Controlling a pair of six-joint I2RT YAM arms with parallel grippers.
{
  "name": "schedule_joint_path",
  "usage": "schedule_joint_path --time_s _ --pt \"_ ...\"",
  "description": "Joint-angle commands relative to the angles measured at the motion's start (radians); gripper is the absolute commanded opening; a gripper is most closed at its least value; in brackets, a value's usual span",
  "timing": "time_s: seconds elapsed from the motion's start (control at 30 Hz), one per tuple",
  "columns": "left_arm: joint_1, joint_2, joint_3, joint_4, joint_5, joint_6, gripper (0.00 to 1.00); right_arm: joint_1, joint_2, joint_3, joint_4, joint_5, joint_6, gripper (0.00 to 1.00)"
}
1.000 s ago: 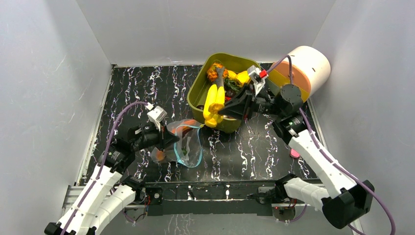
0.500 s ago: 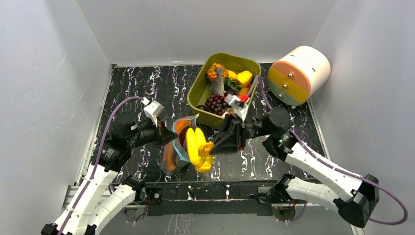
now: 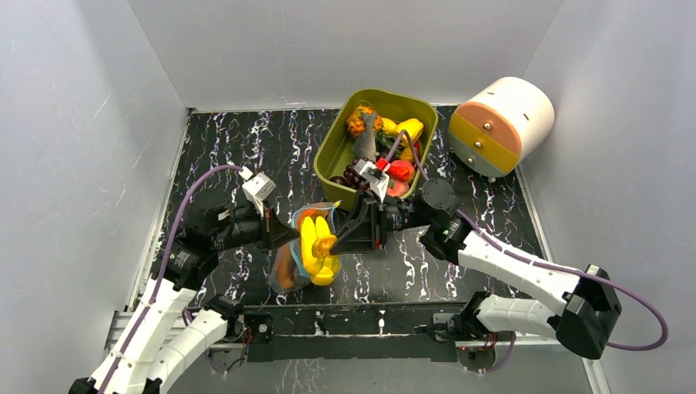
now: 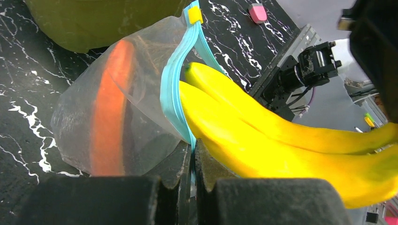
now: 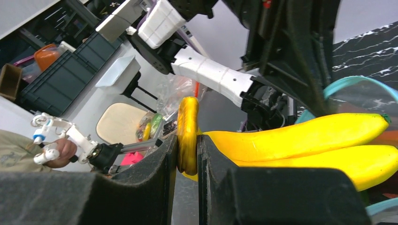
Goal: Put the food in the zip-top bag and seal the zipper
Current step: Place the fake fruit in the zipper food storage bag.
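The clear zip-top bag is held up off the table with its mouth facing right; an orange food piece shows inside it. My left gripper is shut on the bag's teal-blue zipper strip, also seen in the right wrist view. My right gripper is shut on the stem of a yellow toy banana bunch and holds the bananas at the bag's mouth, tips pointing in. The bananas take up the lower right part of the right wrist view.
The olive-green tub behind holds more toy foods: grapes, a red piece, yellow and orange pieces. A white and orange drum lies at the back right. A small pink object lies on the table to the right.
My right gripper has carried the banana bunch from the tub down and left to the bag's mouth. My left gripper has lifted the bag upright and shifted slightly.
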Motion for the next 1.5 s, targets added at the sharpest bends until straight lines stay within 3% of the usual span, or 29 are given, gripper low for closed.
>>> schedule_joint_path --time_s 0.0,0.3,0.73,1.3,1.47 --pt "0.002 -0.015 0.05 0.006 0.08 -0.001 0.0 0.003 0.019 0.01 0.045 0.064 -0.089 0.0" --pt "0.002 -0.044 0.051 0.028 0.15 -0.021 0.0 0.004 0.045 0.005 -0.142 0.181 -0.31 0.0" --pt "0.001 -0.05 0.061 0.117 0.193 -0.135 0.0 0.025 0.003 -0.034 -0.277 0.398 -0.485 0.0" --pt "0.002 -0.032 0.084 0.21 0.165 -0.302 0.0 0.222 0.073 -0.004 -0.421 0.676 -0.703 0.0" --pt "0.002 -0.028 0.078 0.193 0.143 -0.288 0.0 0.264 0.089 0.019 -0.464 0.739 -0.743 0.02"
